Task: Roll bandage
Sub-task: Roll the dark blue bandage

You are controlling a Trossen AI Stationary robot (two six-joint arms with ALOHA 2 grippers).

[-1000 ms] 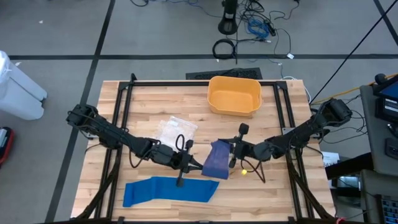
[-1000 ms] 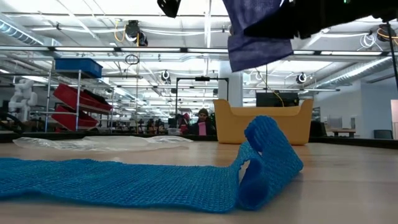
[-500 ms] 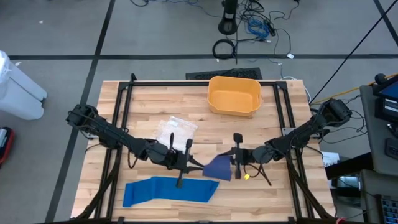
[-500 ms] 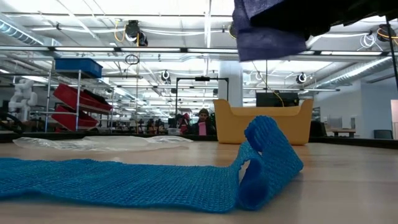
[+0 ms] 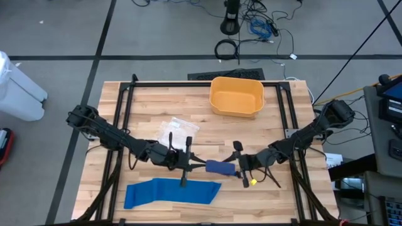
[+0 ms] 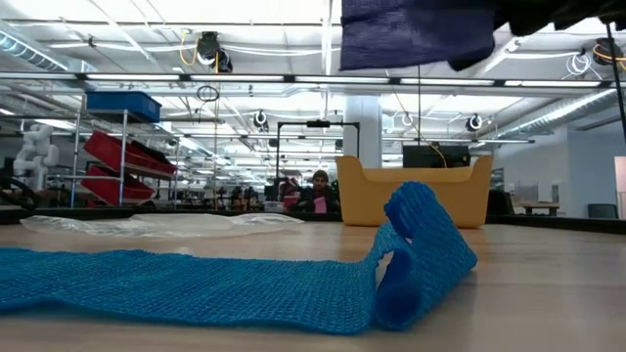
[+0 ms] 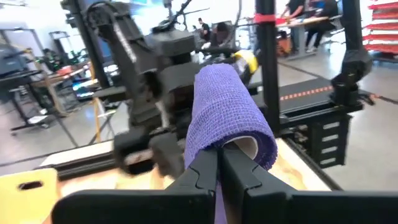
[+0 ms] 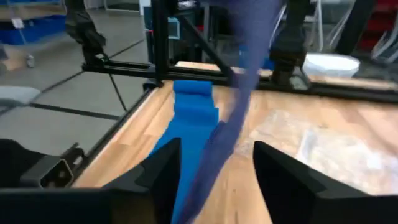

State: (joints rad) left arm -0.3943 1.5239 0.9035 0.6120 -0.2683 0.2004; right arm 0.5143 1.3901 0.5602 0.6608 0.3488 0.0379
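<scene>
High view: the purple bandage is held above the table, pinched by the left hand (fingers pressed together). Its long axis points toward the right hand, spread, just beside its free end.

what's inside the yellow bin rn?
Nothing visible: in the high view the yellow bin shows only its bare floor. In the low view its near wall hides the inside. The purple bandage hangs between the grippers, and the blue bandage lies on the table.
</scene>
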